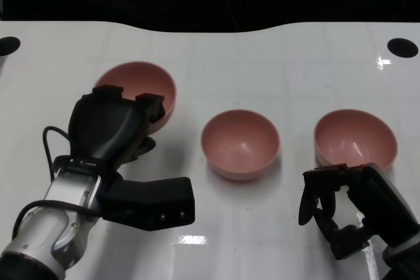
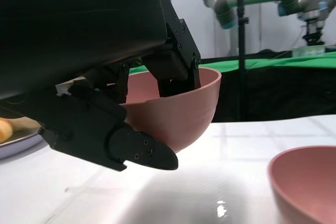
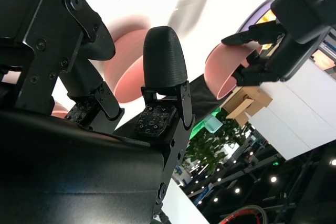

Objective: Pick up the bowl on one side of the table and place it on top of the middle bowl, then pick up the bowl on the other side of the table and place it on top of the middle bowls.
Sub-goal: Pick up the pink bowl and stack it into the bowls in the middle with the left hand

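The left hand (image 1: 121, 126) is pinching the left bowl (image 1: 141, 86) by its rim, lifted left of the middle bowl (image 1: 240, 143), and it looks like light, stiff, slick plastic, so rim grip seems right, while the right hand (image 1: 341, 204) sits empty, fingers nearly closed.

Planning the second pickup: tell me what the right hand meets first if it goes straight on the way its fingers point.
Probably the middle bowl. The right hand sits just short of the right-side bowl's near rim, fingers aimed left of it, toward the middle bowl, holding nothing. Depth is unclear, so the fingers might pass over the middle bowl's rim.
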Tool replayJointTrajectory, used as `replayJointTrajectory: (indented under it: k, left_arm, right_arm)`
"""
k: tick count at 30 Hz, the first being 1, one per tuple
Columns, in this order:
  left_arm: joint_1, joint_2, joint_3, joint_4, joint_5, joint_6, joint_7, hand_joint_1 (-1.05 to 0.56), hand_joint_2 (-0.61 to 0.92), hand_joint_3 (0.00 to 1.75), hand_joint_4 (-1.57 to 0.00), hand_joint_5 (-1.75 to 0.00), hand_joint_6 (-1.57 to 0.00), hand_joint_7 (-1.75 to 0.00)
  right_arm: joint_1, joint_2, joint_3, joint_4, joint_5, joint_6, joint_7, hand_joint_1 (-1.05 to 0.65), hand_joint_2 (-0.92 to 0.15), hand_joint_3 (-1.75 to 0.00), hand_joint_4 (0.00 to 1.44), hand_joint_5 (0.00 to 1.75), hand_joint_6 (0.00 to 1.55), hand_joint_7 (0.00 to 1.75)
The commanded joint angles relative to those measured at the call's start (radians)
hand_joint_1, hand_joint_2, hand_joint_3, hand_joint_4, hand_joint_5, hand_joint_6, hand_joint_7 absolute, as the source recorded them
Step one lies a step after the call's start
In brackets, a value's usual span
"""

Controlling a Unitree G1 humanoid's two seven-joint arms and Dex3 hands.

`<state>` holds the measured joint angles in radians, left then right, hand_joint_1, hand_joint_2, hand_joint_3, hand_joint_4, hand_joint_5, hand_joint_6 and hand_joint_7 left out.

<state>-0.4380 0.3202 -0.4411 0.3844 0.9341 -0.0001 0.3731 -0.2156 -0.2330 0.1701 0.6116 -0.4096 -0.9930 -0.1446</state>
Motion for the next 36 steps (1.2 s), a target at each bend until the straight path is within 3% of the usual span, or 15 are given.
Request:
replayJointTrajectory:
  k: [1,9,11,13,16,19,30,32,34,36]
  left_arm:
    - [-0.028,0.008,0.000,-0.043,-0.019,-0.037,-0.022,-0.22,0.59,0.73,-0.83,-1.75,-0.79,-1.42]
    - [-0.097,-0.051,-0.019,-0.004,-0.086,-0.173,-0.043,-0.26,0.50,1.11,-0.87,-1.75,-0.78,-1.51]
    - [-0.109,-0.074,-0.025,0.015,-0.092,-0.180,-0.038,-0.27,0.53,0.92,-0.88,-1.75,-0.71,-1.70]
    - [-0.131,-0.106,-0.040,0.038,-0.106,-0.191,-0.071,-0.26,0.57,0.87,-0.87,-1.75,-0.71,-1.70]
    - [-0.159,-0.139,-0.061,0.078,-0.115,-0.214,-0.095,-0.25,0.53,1.04,-0.87,-1.75,-0.78,-1.57]
    - [-0.180,-0.162,-0.089,0.104,-0.101,-0.207,-0.120,-0.27,0.48,1.09,-0.86,-1.75,-0.80,-1.43]
    - [-0.207,-0.186,-0.146,0.165,-0.095,-0.196,-0.207,-0.27,0.61,0.88,-0.81,-1.67,-0.82,-1.21]
    - [-0.208,-0.175,-0.154,0.155,-0.088,-0.185,-0.241,-0.28,0.64,0.79,-0.82,-1.55,-0.85,-1.03]
    - [-0.209,-0.162,-0.162,0.135,-0.071,-0.166,-0.276,-0.32,0.76,0.55,-0.83,-1.23,-0.85,-0.82]
    - [-0.214,-0.144,-0.179,0.108,-0.037,-0.141,-0.326,-0.33,0.83,0.44,-0.83,-1.14,-0.85,-0.74]
  right_arm:
    - [0.013,-0.011,0.000,-0.010,-0.001,0.002,0.001,0.24,0.04,-1.75,1.06,1.72,1.05,1.27]
    - [0.014,-0.011,0.001,-0.011,-0.009,0.001,-0.003,0.25,0.04,-1.75,1.05,1.72,1.05,1.27]
    - [0.014,-0.011,0.001,-0.011,-0.010,0.003,-0.002,0.25,0.04,-1.75,1.05,1.71,1.05,1.27]
    - [0.014,-0.009,0.002,-0.013,-0.010,0.001,-0.001,0.25,0.04,-1.75,1.05,1.71,1.05,1.27]
    - [0.015,-0.005,0.001,-0.014,-0.014,-0.001,-0.005,0.26,0.03,-1.75,1.05,1.71,1.05,1.27]
    - [0.013,-0.003,0.001,-0.013,-0.019,-0.006,-0.011,0.27,0.03,-1.75,1.05,1.71,1.05,1.27]
    - [0.014,-0.003,0.004,-0.014,-0.020,-0.011,-0.007,0.24,0.01,-1.75,1.04,1.68,1.04,1.26]
    - [0.015,-0.003,0.004,-0.017,-0.020,-0.007,-0.007,0.24,0.02,-1.75,1.04,1.67,1.05,1.25]
    - [0.016,-0.004,0.004,-0.019,-0.020,-0.004,-0.006,0.24,0.03,-1.75,1.04,1.65,1.05,1.25]
    - [0.016,-0.005,0.004,-0.019,-0.020,-0.005,-0.005,0.24,0.03,-1.75,1.04,1.64,1.06,1.24]
